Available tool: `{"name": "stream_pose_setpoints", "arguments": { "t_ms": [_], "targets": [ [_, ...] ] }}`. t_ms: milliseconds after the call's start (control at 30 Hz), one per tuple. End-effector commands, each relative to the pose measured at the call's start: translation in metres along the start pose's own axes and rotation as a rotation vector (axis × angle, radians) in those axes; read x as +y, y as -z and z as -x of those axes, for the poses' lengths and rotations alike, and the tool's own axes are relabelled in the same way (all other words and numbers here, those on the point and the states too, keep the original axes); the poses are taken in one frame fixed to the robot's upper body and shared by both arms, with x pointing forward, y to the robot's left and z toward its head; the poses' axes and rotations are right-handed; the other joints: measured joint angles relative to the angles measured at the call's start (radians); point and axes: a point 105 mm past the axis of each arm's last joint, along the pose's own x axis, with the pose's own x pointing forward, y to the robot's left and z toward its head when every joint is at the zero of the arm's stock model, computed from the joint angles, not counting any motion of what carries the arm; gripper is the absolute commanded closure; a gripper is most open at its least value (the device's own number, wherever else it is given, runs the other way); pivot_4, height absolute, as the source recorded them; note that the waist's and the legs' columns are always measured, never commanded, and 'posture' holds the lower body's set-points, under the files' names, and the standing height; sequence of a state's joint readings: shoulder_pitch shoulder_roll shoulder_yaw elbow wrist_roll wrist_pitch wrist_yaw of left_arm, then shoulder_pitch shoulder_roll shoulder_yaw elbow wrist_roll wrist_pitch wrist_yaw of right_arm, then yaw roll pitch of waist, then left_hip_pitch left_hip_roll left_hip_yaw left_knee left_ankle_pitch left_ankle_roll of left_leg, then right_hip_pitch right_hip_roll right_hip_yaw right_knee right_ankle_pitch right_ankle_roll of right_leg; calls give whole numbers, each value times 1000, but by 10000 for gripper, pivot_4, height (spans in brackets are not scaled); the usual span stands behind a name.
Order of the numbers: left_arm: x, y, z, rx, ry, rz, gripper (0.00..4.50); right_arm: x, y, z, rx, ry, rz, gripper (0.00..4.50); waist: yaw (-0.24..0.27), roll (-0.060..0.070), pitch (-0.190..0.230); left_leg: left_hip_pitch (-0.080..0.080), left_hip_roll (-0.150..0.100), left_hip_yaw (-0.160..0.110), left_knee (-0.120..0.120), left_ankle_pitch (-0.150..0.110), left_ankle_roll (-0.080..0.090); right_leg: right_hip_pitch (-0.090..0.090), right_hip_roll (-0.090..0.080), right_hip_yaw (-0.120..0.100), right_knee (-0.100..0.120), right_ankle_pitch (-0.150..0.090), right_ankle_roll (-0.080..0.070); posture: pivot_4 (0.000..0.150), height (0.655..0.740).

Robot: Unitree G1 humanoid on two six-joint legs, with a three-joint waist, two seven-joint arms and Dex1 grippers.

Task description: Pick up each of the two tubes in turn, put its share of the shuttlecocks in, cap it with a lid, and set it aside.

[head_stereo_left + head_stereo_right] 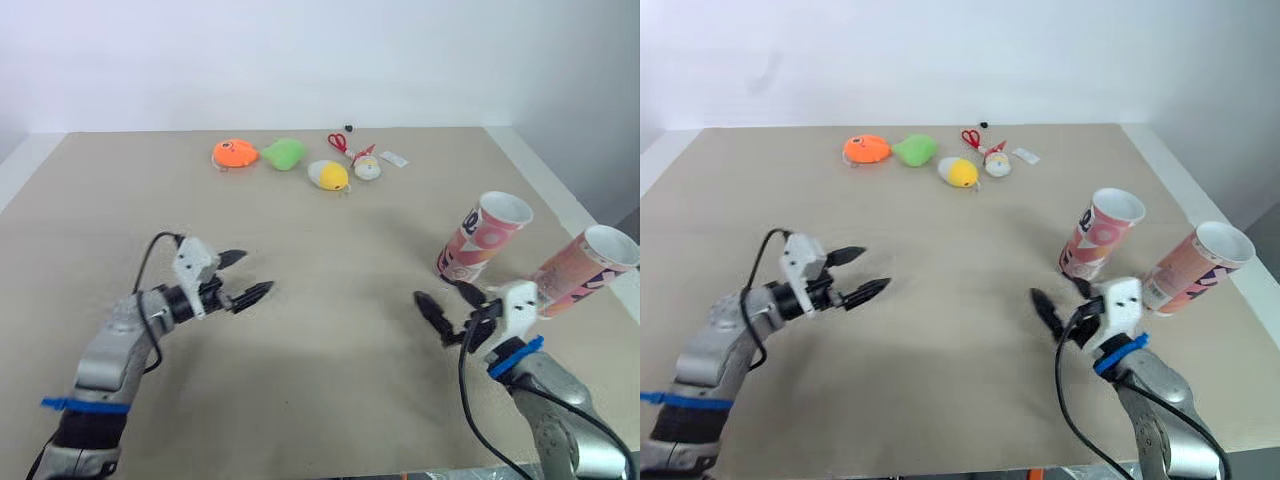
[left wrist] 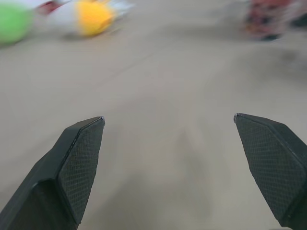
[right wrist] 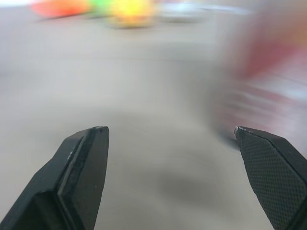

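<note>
- While both arms reach low over the beige table top point(image 1: 320, 390), the left gripper point(image 1: 251, 275) sits at about 8 o'clock from the table's middle. Its two black fingers are spread well apart with nothing between them.
- Seen from the left wrist, those fingers point(image 2: 79, 158) stand wide over bare table.
- At about 4 o'clock is the right gripper point(image 1: 438, 293), aimed roughly toward 11 o'clock. Its jaws are also parted and empty.
- From the right wrist, one of its black fingers point(image 3: 86, 163) shows with a broad gap to the other. A blurred pink shape lies off to one side.
- Just past the right gripper, at about 3 o'clock on the table, stands a pink patterned cardboard tube with a white rim point(image 1: 482, 238). Its mouth is open and uncapped, and it leans a little as I see it.
- One fingertip comes very close to its base, but I cannot tell whether they touch.
- A second pink cardboard tube point(image 1: 585, 268) is further out toward the right edge, at the first one's 4 o'clock and apart from it. It is also uncapped and leaning, and its lower end is hidden behind the gripper's white body.
- I cannot see what either tube holds.
- Up at 12 o'clock, well away from both grippers, a loose row lies near the far edge:
  - an orange soft toy point(image 1: 234, 153)
  - a green soft toy point(image 1: 284, 153) just beside it
  - a yellow rounded toy point(image 1: 328, 176)
  - a small white figure point(image 1: 367, 167)
  - red-handled scissors point(image 1: 338, 142)
  - a white tag point(image 1: 394, 158)
  - a tiny black object point(image 1: 349, 127)
</note>
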State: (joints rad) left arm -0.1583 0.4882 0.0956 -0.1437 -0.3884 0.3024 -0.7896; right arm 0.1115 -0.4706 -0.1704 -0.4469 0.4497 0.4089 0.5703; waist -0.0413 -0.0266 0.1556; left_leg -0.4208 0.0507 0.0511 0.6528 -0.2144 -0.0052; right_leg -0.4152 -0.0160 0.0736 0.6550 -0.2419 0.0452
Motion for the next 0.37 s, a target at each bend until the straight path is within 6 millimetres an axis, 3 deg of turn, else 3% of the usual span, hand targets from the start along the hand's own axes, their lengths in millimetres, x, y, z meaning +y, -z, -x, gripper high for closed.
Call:
{"name": "stream_pose_setpoints", "arguments": {
  "t_ms": [33, 167, 367],
  "targets": [
    [-2, -13, 18, -55, -62, -57, 0, 25, -9, -13, -4, -162, 108, 377, 1, 0, 0, 0, 0, 0, 0, 0, 0, 0, 0, 0, 0, -1, -2, 1500, 7400],
    [-9, -1, 36, -3, -101, -43, 0, 29, -11, -29, -25, -208, 104, 377, 5, -1, 0, 0, -2, 0, 1, 2, 1, 0, -4, 0, 0, 1, -1, 1500, 7400],
    [-8, -5, 37, -5, -125, -44, 0, 29, -6, -33, -20, -232, 86, 377, 21, -2, 0, -1, -3, 1, 1, 2, 1, 0, -7, -1, -1, 0, 1, 1500, 7400]
  ]
}}
